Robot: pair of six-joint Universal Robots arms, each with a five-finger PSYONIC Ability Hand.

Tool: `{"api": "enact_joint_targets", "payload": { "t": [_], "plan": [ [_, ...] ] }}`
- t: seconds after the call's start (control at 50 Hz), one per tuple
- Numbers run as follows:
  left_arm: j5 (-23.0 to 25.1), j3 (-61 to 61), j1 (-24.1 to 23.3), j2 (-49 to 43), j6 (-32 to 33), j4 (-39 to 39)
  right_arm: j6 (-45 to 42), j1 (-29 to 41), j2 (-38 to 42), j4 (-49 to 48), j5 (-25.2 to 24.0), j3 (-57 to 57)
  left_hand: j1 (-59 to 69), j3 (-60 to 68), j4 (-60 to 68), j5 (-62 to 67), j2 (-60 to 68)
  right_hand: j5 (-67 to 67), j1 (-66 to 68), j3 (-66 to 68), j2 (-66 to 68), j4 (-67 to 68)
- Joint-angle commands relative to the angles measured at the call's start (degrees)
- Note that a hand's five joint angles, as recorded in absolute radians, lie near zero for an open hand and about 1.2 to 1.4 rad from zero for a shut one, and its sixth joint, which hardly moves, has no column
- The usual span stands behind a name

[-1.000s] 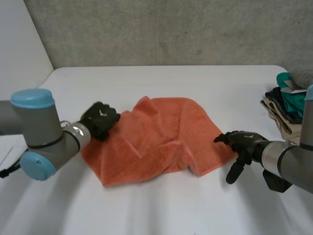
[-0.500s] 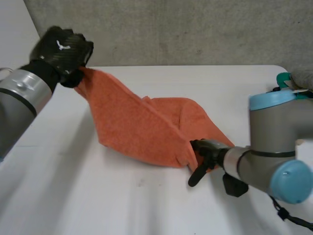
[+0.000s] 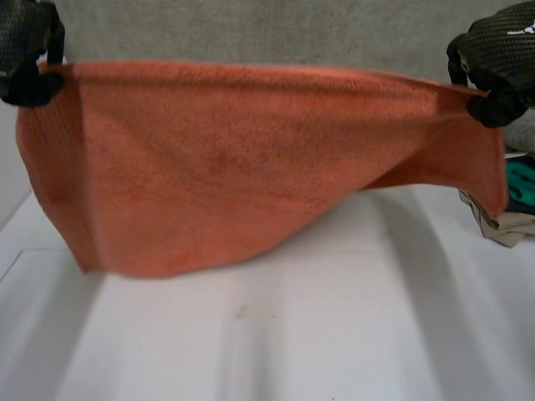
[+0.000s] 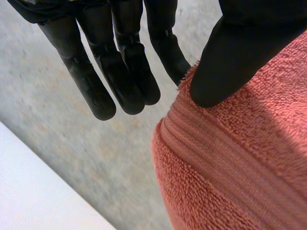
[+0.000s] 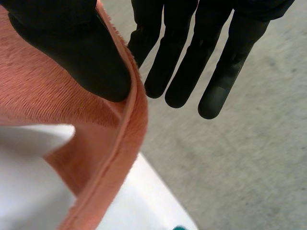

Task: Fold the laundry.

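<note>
- While the orange towel (image 3: pixel 234 167) hangs in the air in the head view, well above the white table (image 3: pixel 292 334), the left hand (image 3: pixel 29 50) pinches one top corner and the right hand (image 3: pixel 497 63) pinches the other.
  - Its long axis runs across, from hand to hand. The top edge is pulled nearly straight and level, and the broad face is turned toward the camera.
  - The lower edge is uneven. It hangs lowest below the left hand and rises toward the right, where a flap drops just beside the pile of clothes (image 3: pixel 520 188).
  - Laid down like this, I judge, the slanted lower edge could land creased, and that flap could drag against the pile.
- Seen from the left wrist view, the left hand's thumb (image 4: pixel 240 52) presses the ribbed hem at the towel's corner, apparently against the nearest finger. The other fingers (image 4: pixel 127 72) are straight and clear of the cloth. The hold takes in very little cloth, right at the edge, so a sharp pull between the hands could probably slip the corner free.
- Seen from the right wrist view, the right hand's thumb (image 5: pixel 72 48) clamps the hem in the same way, with the remaining fingers (image 5: pixel 184 72) extended beyond it. The towel falls away from the thumb toward the table below. This pinch looks equally shallow, so the same slip is the risk here.
</note>
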Motion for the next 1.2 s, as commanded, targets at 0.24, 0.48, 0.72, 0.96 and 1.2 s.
{"api": "enact_joint_targets", "payload": {
  "t": [0.24, 0.48, 0.72, 0.96, 1.2],
  "plan": [
    [-5.75, 11.43, -6.2, -30.38, 6.87, 10.43, -2.65, 1.03, 30.18, 4.03, 2.61, -11.24, 15.26, 11.68, 11.3, 14.55, 11.55, 13.13, 16.31, 12.44, 12.73, 11.74],
    [-15.43, 42.57, -4.62, -37.87, -7.53, 38.99, 10.8, 0.68, 29.15, -48.08, 13.53, -19.34, 15.26, 11.68, 11.3, 14.55, 11.55, 13.13, 16.31, 12.44, 12.73, 11.74],
    [-10.86, 31.95, -1.72, -33.56, -12.02, 43.84, 10.19, 0.34, 26.59, -43.37, 5.71, -17.32, 15.26, 11.68, 11.3, 14.55, 11.55, 13.13, 16.31, 12.44, 12.73, 11.74],
    [-4.36, 6.81, -2.68, -34.61, -10.09, 39.98, 4.39, 2.26, 23.18, -29.39, -2.2, -0.19, -54.74, -58.32, -58.7, -55.45, -58.45, 13.13, 16.31, 12.44, 12.73, 11.74],
    [-6.54, 4.16, -9.8, -39.62, -12.63, 39.62, 1.75, 10.34, 7.72, -26.41, -4.23, 2.72, -54.74, -58.32, -58.7, -55.45, -58.45, 13.13, 16.31, 12.44, 12.73, 11.74]
  ]
}}
